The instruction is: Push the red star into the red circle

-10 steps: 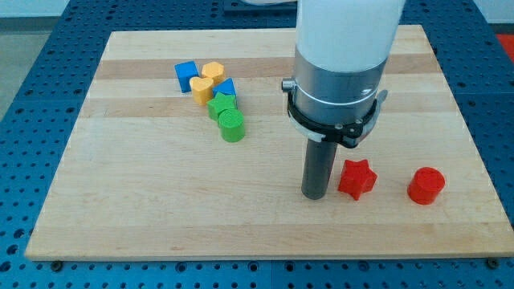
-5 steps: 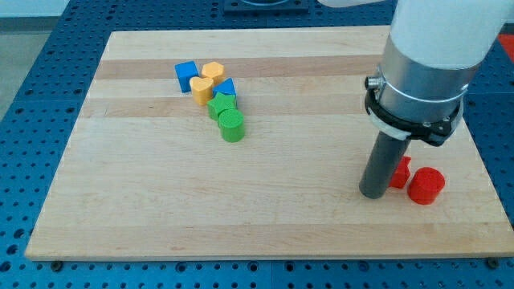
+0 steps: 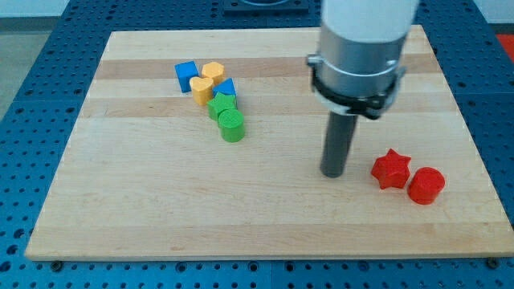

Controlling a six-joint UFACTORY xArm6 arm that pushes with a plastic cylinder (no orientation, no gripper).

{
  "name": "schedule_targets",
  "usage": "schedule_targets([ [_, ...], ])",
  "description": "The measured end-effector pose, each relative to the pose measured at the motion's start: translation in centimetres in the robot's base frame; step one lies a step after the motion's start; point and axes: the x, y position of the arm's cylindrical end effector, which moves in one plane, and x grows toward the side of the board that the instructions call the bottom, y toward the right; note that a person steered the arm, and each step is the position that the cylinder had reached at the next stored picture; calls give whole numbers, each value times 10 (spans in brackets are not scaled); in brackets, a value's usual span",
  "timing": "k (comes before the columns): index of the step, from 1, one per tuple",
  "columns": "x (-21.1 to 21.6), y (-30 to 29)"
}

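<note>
The red star (image 3: pixel 391 169) sits touching the red circle (image 3: pixel 426 185); no pincer here, only my tip (image 3: pixel 333 174), clear at the star's left. Another nudge might scatter both off the desk (image 3: pixel 144 217).

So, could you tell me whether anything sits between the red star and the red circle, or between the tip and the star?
Nothing visible does. The red star sits right beside the red circle, seemingly touching. My tip stands to the view's left of the star, with only bare board between them.
</note>
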Motion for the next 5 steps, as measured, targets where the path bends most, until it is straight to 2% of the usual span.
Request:
schedule_targets([
  [1, -2, 35],
  [3, -2, 28],
  [5, 3, -63],
])
